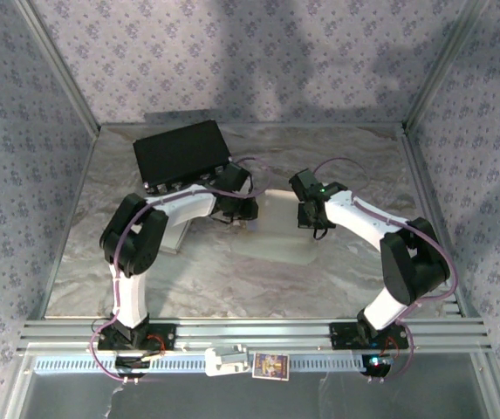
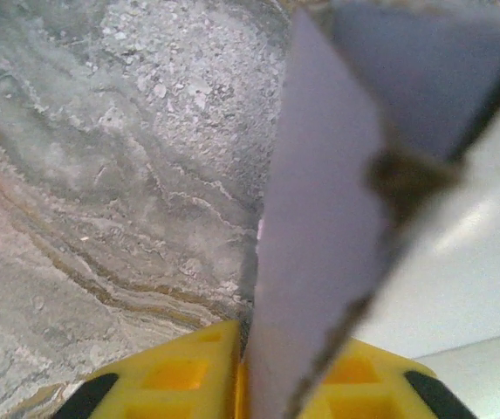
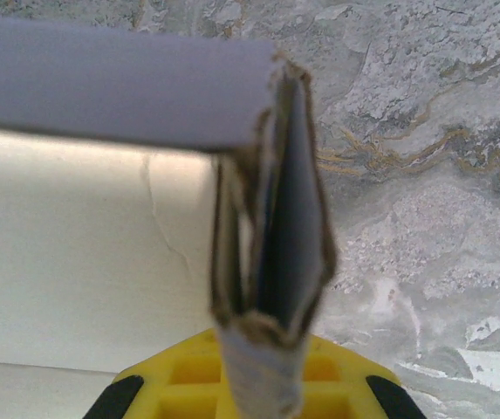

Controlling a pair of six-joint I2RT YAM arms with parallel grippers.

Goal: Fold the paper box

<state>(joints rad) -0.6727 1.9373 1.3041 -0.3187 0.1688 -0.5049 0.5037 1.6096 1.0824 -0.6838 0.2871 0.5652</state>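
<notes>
The paper box point(image 1: 276, 234), judged light and easily creased, is pinched at a raised flap by the right gripper, with another flap between the left gripper's part-open fingers.

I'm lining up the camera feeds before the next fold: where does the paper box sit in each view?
Top external: paper box, flat white, mid-table.
Left wrist: paper box, upright flap centre-right, rising from the bottom edge.
Right wrist: paper box, folded wall at centre, white panel to its left.
Shared landmark: marbled table, beneath it in all three.
</notes>
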